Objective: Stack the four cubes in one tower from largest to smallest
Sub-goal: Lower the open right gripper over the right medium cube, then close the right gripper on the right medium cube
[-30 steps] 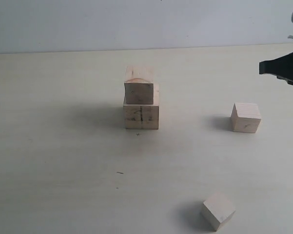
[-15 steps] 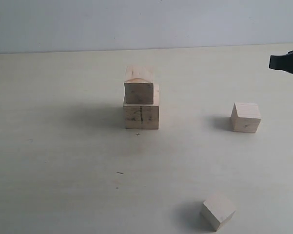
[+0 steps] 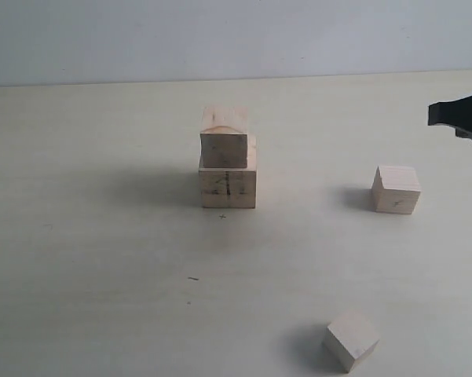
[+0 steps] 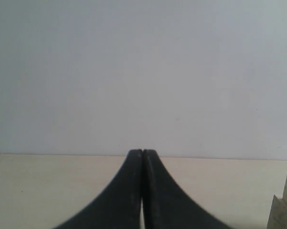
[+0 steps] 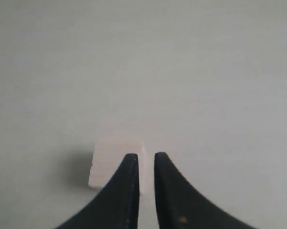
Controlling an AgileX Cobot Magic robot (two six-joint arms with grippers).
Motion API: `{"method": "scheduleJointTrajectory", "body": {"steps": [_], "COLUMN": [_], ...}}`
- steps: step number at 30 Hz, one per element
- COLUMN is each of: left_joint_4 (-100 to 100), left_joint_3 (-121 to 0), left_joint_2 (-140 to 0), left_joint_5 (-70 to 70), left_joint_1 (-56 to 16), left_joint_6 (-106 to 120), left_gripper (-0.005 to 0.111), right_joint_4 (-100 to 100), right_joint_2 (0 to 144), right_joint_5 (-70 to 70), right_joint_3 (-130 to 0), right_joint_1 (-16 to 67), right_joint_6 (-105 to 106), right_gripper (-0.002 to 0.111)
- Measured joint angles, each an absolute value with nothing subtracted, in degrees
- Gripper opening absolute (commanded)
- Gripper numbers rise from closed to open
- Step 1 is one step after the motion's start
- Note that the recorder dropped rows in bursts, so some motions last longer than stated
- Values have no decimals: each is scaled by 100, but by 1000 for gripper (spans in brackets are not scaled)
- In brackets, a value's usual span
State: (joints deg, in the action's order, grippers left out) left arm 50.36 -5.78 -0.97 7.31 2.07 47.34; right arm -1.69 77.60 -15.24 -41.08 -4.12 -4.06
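My right claw (image 3: 438,115), slit-open and empty, has edged back in at the right edge. Left claw (image 4: 142,152) is pressed together. No cube has moved: the seamed largest pale wooden cube (image 3: 228,187) carries the red-grained cube (image 3: 225,141). The third cube (image 3: 396,189), mid-right, is probably next. The smallest cube (image 3: 351,338) sits lower right.

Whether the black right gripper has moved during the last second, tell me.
Yes: the right gripper edged back leftward, toward the pale wooden two-cube stack.

Pale table (image 3: 102,298), few small dark marks (image 3: 192,278) on surface; plain light wall (image 3: 220,39) behind far edge.
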Motion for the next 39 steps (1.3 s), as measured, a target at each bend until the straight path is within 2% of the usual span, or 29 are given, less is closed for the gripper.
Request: {"method": "scheduleJointTrajectory", "body": {"steps": [4,6,14,16,21,27,39], "left_joint_4": [5036,5048,3970,3860,3787,3773,3747], "left_joint_3": [-578,-517,-23,-10,-10,4,12], "left_joint_2": [-97,-97,-97,-97,-97,-97,-97], "left_joint_5": [757,819,1019,1075,1290,2412,2539], "left_joint_1": [207,207,207,207,207,207,207], "left_joint_6": [4734,4734,4749,4749,4749,4762,4773], "left_gripper": [0,0,0,0,0,0,0], "right_joint_4": [-247,-481,-1660,-1828,-1939,-2042,-2001], "right_joint_2": [8377,8653,9048,9140,9546,9946,10294], "right_joint_5": [-2869,-3209,-3406,-3386,-3271,-3156,-2696], "right_joint_3": [-4884,-5157,-5530,-5555,-5553,-5553,-5553], "right_joint_1": [-412,-412,-412,-412,-412,-412,-412], "right_joint_6": [-159,89,1449,1557,1583,1593,1593], "right_gripper": [14,18,61,65,67,67,67]}}
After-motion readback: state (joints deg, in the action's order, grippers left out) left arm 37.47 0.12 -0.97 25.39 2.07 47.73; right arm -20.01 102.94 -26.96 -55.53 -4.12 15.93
